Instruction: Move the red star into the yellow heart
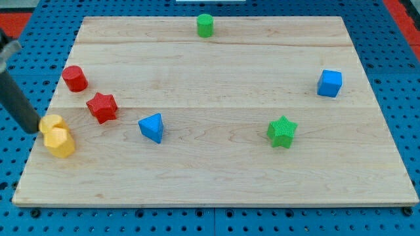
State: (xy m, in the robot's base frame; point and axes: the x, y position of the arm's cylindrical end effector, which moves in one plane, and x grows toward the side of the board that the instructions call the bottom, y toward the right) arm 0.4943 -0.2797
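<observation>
The red star (102, 107) lies at the view's left on the wooden board (216, 170). Two yellow blocks sit touching near the board's left edge, below-left of the star: a smaller one (52, 122), whose shape I cannot make out, and a larger one (60, 142) under it; which one is the heart I cannot tell. My tip (35, 129) is at the left edge of the board, right beside the smaller yellow block, left of the red star.
A red cylinder (75, 78) stands up-left of the star. A blue triangle (152, 127) lies to its right. A green star (282, 132), a blue cube (330, 83) and a green cylinder (205, 25) lie further off.
</observation>
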